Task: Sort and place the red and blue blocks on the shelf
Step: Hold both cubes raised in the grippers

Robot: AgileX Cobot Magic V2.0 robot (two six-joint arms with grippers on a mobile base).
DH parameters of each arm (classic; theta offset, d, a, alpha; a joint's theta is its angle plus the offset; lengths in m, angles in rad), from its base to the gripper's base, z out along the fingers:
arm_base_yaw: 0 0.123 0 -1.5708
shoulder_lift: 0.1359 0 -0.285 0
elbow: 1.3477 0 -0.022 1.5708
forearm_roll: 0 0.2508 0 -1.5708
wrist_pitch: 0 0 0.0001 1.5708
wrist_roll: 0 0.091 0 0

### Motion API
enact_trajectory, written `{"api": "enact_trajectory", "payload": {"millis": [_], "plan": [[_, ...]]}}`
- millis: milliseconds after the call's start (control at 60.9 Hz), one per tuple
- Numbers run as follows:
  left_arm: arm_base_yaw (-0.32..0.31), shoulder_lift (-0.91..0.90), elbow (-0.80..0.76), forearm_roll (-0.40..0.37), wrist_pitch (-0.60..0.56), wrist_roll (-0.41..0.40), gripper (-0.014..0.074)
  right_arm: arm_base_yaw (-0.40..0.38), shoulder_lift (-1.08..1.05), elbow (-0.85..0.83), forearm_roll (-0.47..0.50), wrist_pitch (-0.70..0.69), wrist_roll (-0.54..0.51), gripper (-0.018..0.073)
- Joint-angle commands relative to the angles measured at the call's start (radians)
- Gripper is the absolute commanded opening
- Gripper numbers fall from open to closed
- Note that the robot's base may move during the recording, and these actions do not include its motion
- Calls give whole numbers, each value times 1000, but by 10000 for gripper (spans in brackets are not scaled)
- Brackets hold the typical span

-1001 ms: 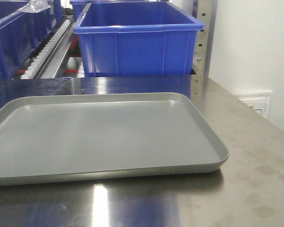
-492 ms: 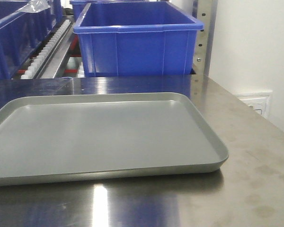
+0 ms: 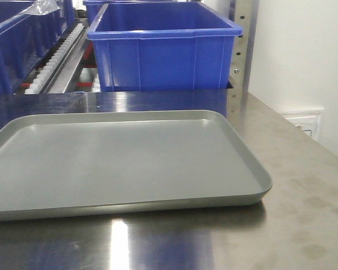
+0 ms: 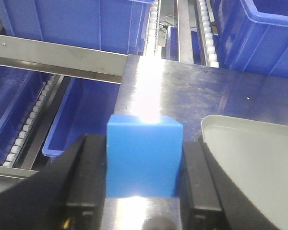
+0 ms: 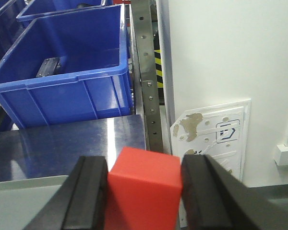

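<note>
In the left wrist view my left gripper [image 4: 144, 165] is shut on the blue block [image 4: 144, 153], with a black finger against each side, above the steel tabletop [image 4: 182, 91]. The shelf's flat steel rail [image 4: 57, 60] with small screws runs ahead on the left, with white roller tracks [image 4: 31, 122] below it. In the right wrist view my right gripper [image 5: 144, 191] is shut on the red block [image 5: 141, 191], held above the table's right end. Neither gripper nor block shows in the front view.
A flat grey tray [image 3: 129, 163] lies on the steel table [image 3: 293, 225]; its edge shows in both wrist views [image 4: 249, 158] [image 5: 19, 201]. Large blue bins [image 3: 163, 50] [image 5: 62, 81] stand on roller tracks [image 3: 59, 53] behind. A perforated steel upright [image 5: 146, 86] and a white wall [image 5: 221, 57] are on the right.
</note>
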Motion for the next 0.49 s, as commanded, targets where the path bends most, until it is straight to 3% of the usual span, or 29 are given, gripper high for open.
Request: {"api": "enact_trajectory", "payload": {"millis": [0,476], "plan": [[0,7,-29,11,-86,-6,122,-6,-3,-26,-10,-95,-5,48],[0,7,-29,11,-86,-6,122,-6,-3,-26,-10,-95,-5,48]]}}
